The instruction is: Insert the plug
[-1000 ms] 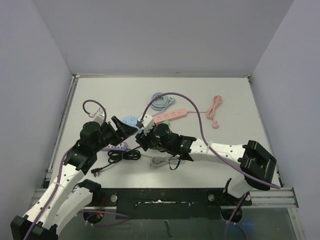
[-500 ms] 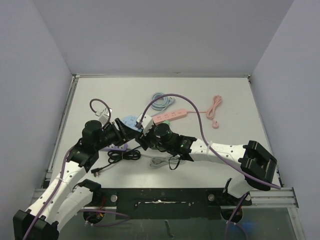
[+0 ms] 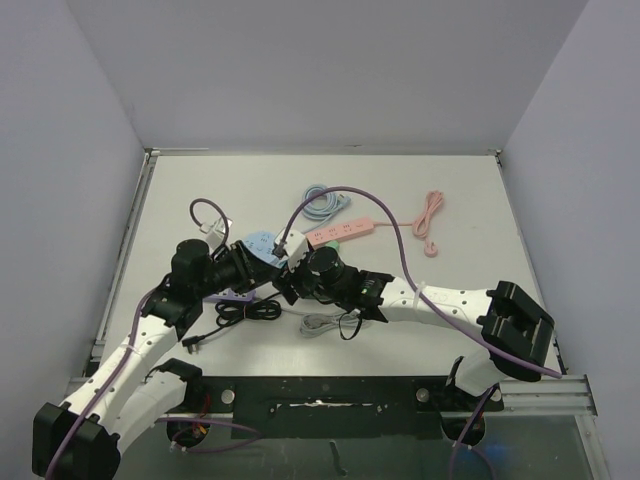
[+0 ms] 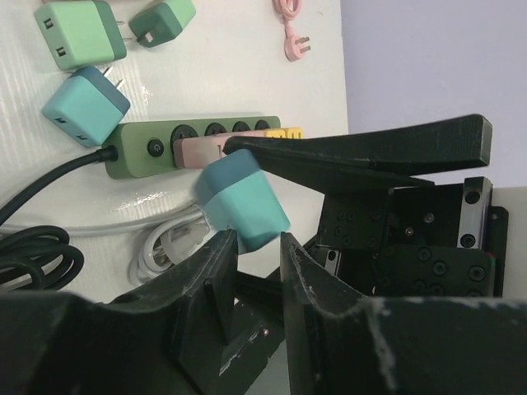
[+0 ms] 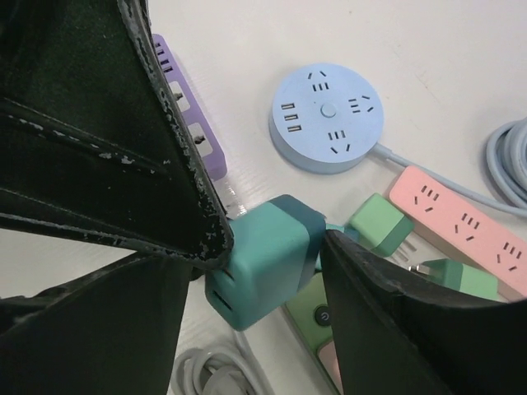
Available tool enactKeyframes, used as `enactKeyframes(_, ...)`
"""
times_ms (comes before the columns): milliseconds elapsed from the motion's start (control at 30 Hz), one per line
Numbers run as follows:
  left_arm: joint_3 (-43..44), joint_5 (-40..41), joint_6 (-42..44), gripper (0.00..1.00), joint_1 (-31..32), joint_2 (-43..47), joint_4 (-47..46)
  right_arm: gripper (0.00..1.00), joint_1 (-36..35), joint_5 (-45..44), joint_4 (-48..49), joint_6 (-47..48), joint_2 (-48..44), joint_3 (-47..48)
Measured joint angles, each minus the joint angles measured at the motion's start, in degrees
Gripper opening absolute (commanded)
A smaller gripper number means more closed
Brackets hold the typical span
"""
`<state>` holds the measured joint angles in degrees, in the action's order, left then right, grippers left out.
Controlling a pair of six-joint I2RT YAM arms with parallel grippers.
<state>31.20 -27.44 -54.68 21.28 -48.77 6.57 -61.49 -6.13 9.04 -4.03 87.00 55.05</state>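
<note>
The teal plug [image 5: 263, 259], a cube-shaped charger with a darker band, hangs in the air between both grippers. My right gripper [image 5: 272, 243] has a finger against each side of it. My left gripper [image 4: 257, 243] is shut on the lower end of the plug [image 4: 243, 202], with the right gripper's black finger [image 4: 362, 152] crossing just above. In the top view the two grippers meet at mid-table, left gripper [image 3: 263, 266] against right gripper [image 3: 289, 278], and the plug is hidden between them. A green power strip [image 4: 156, 148] lies below.
A round blue socket hub [image 5: 328, 119], a purple strip [image 5: 185, 107] and a pink strip [image 5: 465, 218] lie nearby. Loose green and teal chargers [image 4: 86, 105] sit beside the green strip. Coiled white cable [image 5: 218, 370], black cable [image 3: 245, 310], blue cable [image 3: 320, 200] and pink cable [image 3: 430, 215] lie around.
My left arm has swung right to meet the right gripper, and its jaws have closed onto the plug. The right arm has stayed almost still.
</note>
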Motion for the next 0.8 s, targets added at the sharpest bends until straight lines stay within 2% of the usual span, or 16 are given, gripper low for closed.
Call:
enactKeyframes(133,-0.44,-0.72,-0.09,0.18,0.15,-0.02,-1.9,0.85,0.04,0.7,0.09,-3.04,-0.33,0.0)
enactKeyframes(233,-0.83,-0.31,0.13,0.17,0.11,0.0,-2.86,0.88,0.68,2.01,0.37,-6.47,-2.34,-0.66)
enactKeyframes(367,-1.46,1.01,1.01,0.18,-0.15,0.0,-3.65,0.85,2.4,3.39,0.5,-11.69,-7.76,-3.56)
enactKeyframes(567,-1.81,8.66,3.41,0.31,-0.72,0.11,-0.39,0.76,6.43,3.43,-1.44,-20.22,-11.34,-4.81)
enactKeyframes(633,-1.84,12.09,3.98,0.33,-0.76,0.5,2.1,0.73,7.06,2.99,-4.22,-22.34,-9.99,-4.2)
enactKeyframes(800,-2.21,21.18,4.39,0.38,-0.79,3.06,8.22,0.71,5.68,1.84,-14.21,-24.7,1.73,4.39)
